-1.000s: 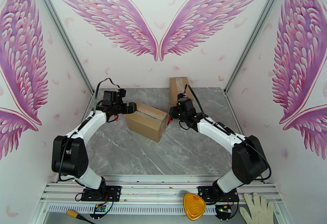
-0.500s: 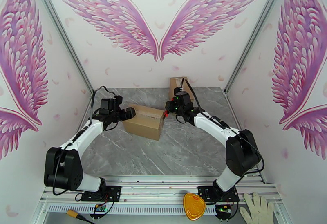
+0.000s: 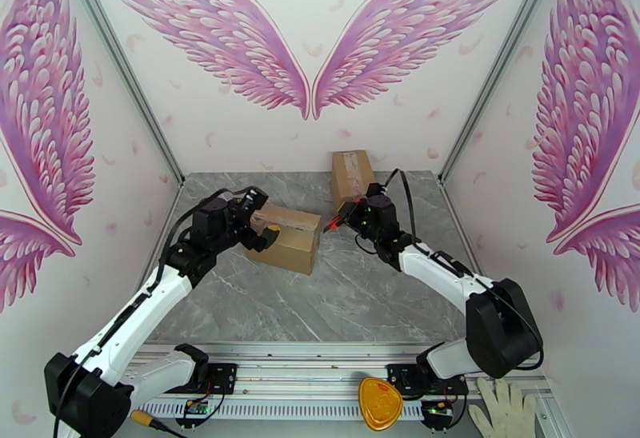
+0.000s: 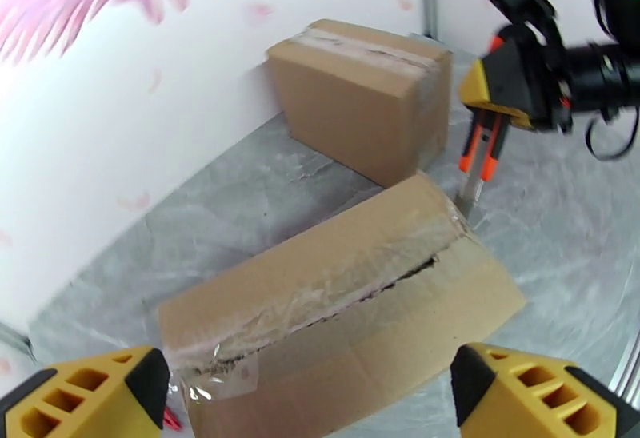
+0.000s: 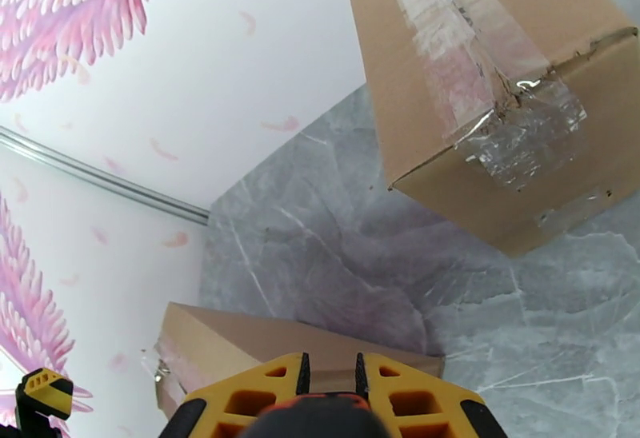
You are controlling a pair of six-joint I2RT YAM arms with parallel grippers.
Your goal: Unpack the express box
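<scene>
The express box (image 3: pixel 290 238) lies in mid-table, and the tape along its top seam (image 4: pixel 352 292) is slit open. My left gripper (image 3: pixel 265 228) hangs over the box's left end, open wide, and its yellow fingers (image 4: pixel 90 393) straddle the box from above without touching it. My right gripper (image 3: pixel 344 218) is shut on an orange-and-grey utility knife (image 4: pixel 480 166), whose blade tip is at the box's right corner. In the right wrist view the gripper (image 5: pixel 330 369) clamps the knife's orange handle (image 5: pixel 320 409) over the box (image 5: pixel 264 334).
A second taped cardboard box (image 3: pixel 352 173) stands against the back wall, just behind the right gripper. The grey marble table (image 3: pixel 360 296) is walled on three sides. A yellow object (image 3: pixel 379 403) and a white glove (image 3: pixel 504 406) lie by the arm bases.
My left arm has drawn its elbow back, carrying its gripper from beside the box's left end to above it while the jaws opened wider. The right gripper with the knife drew slightly right.
</scene>
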